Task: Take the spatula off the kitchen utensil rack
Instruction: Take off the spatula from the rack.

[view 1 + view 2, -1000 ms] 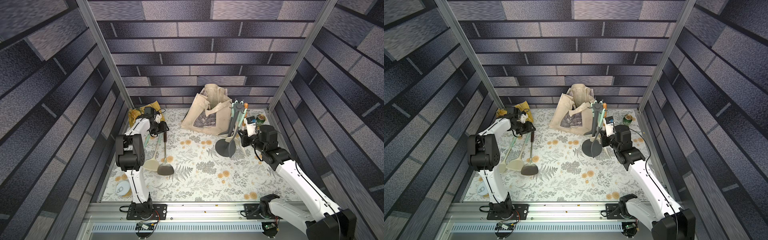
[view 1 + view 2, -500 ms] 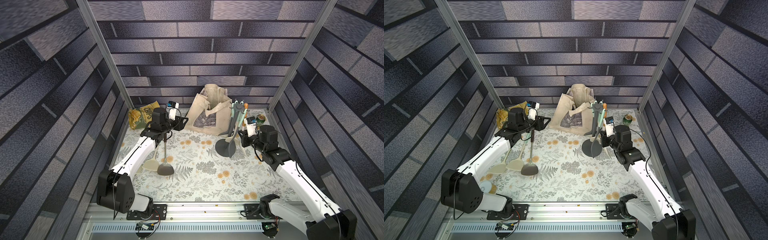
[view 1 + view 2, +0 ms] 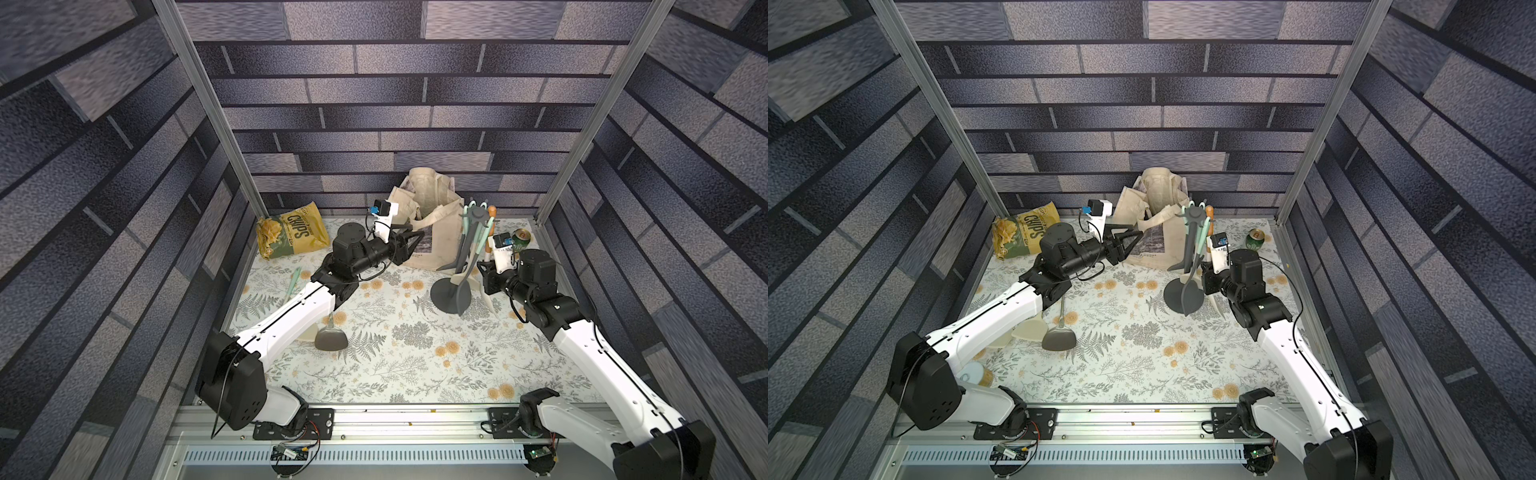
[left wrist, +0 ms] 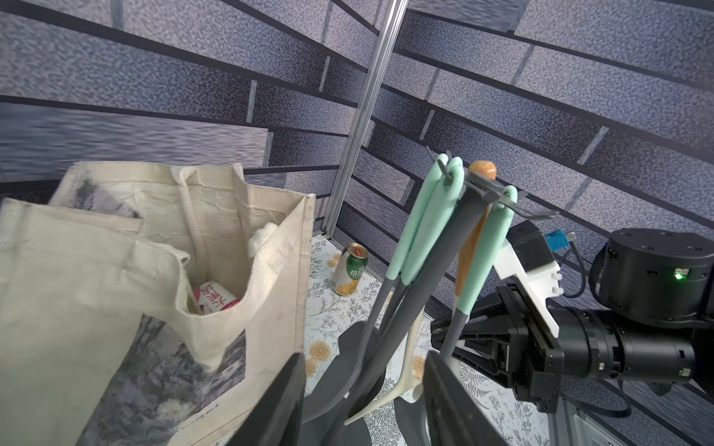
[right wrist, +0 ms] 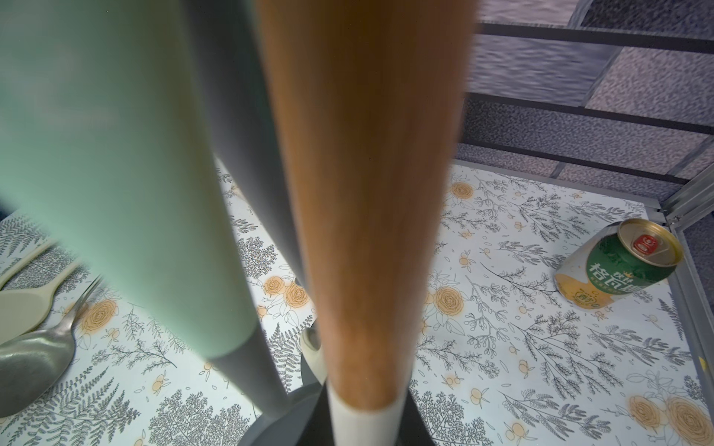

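Tabletop (image 3: pixel 395 365): floral-printed sheet, walled on three sides; rack stood in its far right part, nearer the right arm than the left.
Tote bag (image 3: pixel 442 249): cream canvas, upright, just beside the rack on the left arm's side.
Kitchen utensil rack (image 3: pixel 440 291): dark grey disc base flat on the tabletop, slim pole upright, four utensils hung close together from its top.
Mint-handled utensils (image 4: pixel 429 228): three, grey-shafted; two hung on the side facing the left gripper and partly screened the spatula from it.
Spatula (image 5: pixel 367 193): judged to be the wooden-handled, white-headed piece. It hung on the rack's right-arm side, long axis near vertical, handle end up at the hooks, head down beside the base.
Left gripper (image 3: pixel 415 237): jaws partway apart, empty. It pointed at the rack from the bag side, near but clear of it; hanging shafts showed between its fingers in the left wrist view.
Right gripper (image 3: pixel 482 270): closed. The spatula's white neck sat between its fingers in the right wrist view, so judged clamped there, just below the wooden handle; plainly the nearer arm.
Hook spokes (image 4: pixel 487 187): short, dark, radiating from the pole's top; which one carried the spatula could not be told. The handle end would need to rise along the spatula's own axis, then clear outward toward the right arm. A sideways pull would likely drag the rack.
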Controlling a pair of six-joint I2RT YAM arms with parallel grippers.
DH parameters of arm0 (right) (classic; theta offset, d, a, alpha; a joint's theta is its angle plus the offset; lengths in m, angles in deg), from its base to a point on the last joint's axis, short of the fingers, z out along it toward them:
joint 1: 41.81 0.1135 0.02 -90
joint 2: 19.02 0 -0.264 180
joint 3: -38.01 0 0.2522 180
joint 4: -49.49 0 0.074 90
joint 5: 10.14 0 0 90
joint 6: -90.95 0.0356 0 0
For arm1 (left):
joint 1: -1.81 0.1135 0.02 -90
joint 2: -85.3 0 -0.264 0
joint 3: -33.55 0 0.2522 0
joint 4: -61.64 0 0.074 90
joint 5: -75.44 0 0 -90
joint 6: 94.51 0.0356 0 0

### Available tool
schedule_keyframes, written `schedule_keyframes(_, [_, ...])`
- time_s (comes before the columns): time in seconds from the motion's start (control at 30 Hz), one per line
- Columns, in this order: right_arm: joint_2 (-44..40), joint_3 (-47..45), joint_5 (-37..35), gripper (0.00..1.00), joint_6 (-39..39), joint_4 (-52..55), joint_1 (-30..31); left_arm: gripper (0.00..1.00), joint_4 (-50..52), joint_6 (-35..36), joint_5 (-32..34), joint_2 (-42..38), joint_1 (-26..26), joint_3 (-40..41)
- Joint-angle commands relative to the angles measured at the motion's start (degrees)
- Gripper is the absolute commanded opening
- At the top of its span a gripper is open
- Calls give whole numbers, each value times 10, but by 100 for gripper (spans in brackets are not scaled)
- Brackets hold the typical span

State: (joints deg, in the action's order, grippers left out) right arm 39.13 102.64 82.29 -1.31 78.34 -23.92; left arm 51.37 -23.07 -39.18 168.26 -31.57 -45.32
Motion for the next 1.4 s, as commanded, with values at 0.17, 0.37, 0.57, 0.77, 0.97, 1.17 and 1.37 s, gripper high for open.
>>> schedule_keyframes(0.17, [-25, 26, -48, 6, 1, 72, 1, 50, -68, -21, 10, 36, -39, -38])
schedule_keyframes(0.37, [-33, 34, -65, 4, 3, 83, 1, 49, -73, -3, 23, 56, -80, -57])
schedule_keyframes(0.57, [-39, 35, -63, 1, 2, 90, 1, 49, -64, 26, 45, 74, -117, -79])
schedule_keyframes(0.77, [-60, 39, -68, 0, 1, 99, 1, 51, -58, 35, 49, 85, -131, -96])
schedule_keyframes(0.97, [-65, 38, -69, 0, 0, 103, 1, 52, -51, 57, 60, 102, -154, -109])
schedule_keyframes(1.17, [-62, 36, -66, 0, -1, 97, 1, 51, -34, 96, 70, 126, -184, -139])
schedule_keyframes(1.37, [-62, 35, -61, 0, -4, 97, 1, 50, -41, 108, 92, 165, -192, -167])
